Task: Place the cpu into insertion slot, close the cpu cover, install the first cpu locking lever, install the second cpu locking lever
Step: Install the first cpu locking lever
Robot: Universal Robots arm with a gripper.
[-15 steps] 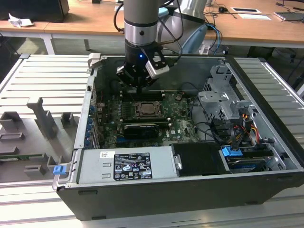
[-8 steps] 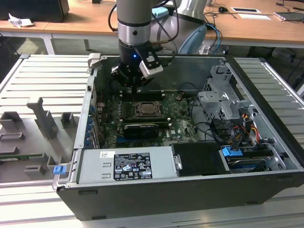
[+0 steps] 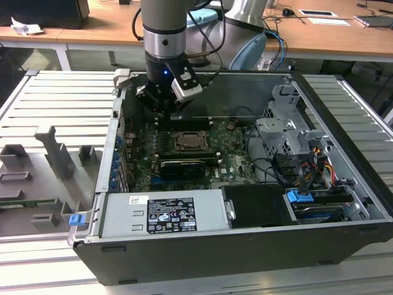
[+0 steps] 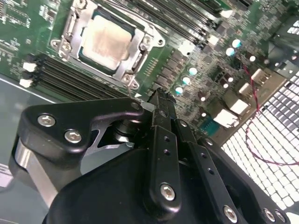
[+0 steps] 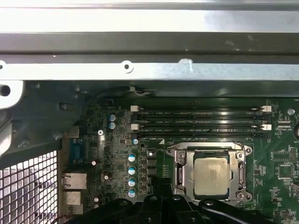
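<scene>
Pincer (image 4: 160,95) is hovering pinched shut, empty. Case wall (image 5: 210,70) is rising beyond it, open board beneath. Just past its tips the cpu (image 4: 106,39) is sitting socketed, cpu cover (image 5: 182,172) lying flat around it.

Even light — case rim (image 5: 149,21) glares

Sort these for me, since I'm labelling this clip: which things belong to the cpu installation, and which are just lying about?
Job: cpu, seated in its socket; cpu cover, framing it; claw, above the board.
Just there: memory slots; power supply; drive cage; grey fixtures.
</scene>
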